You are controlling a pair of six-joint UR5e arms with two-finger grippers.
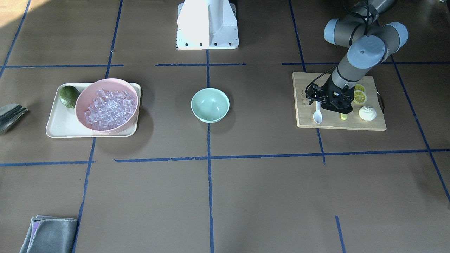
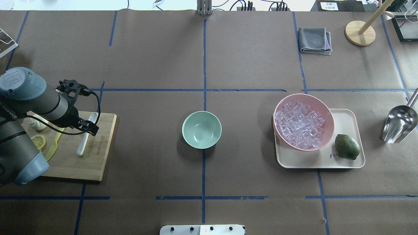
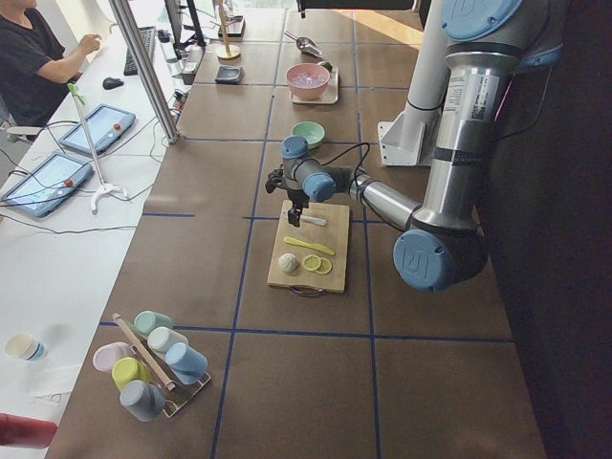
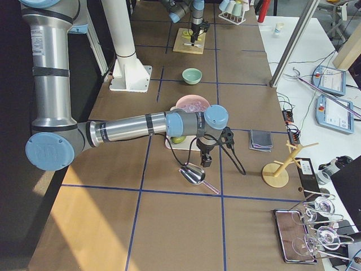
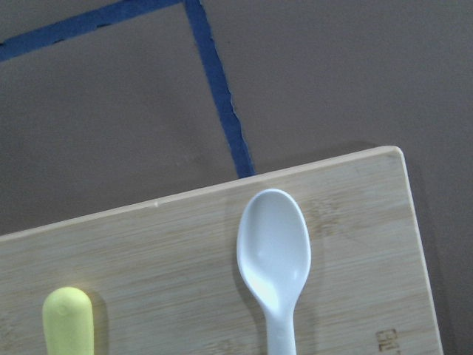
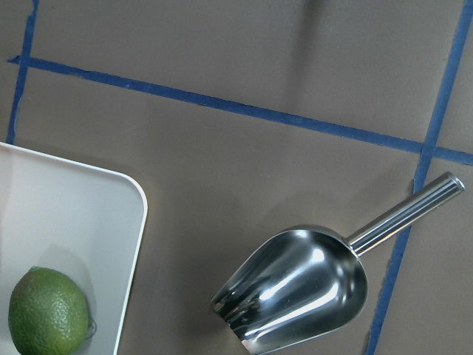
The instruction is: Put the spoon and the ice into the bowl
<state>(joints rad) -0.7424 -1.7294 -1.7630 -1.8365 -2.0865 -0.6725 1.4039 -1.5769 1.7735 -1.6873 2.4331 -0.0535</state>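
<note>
The white spoon [image 1: 317, 115] lies on the wooden cutting board [image 1: 306, 88] at my left; its head is near the middle of the left wrist view [image 5: 273, 251]. My left gripper [image 1: 332, 102] hangs low over the spoon's handle; its fingers are open, but I cannot tell whether they are starting to close. The empty mint-green bowl [image 2: 201, 129] stands at the table's middle. The ice [image 2: 298, 125] is heaped in a pink bowl [image 2: 323, 107]. My right gripper [image 4: 206, 161] hovers above a steel scoop [image 6: 295, 285]; it is open.
The pink bowl and a lime [image 2: 347, 147] sit on a cream tray [image 2: 346, 117]. A yellow-green knife [image 5: 68, 322], lemon slices [image 2: 38, 142] and a white bun-like thing [image 1: 367, 113] share the board. A grey cloth [image 2: 314, 40] lies at the far side.
</note>
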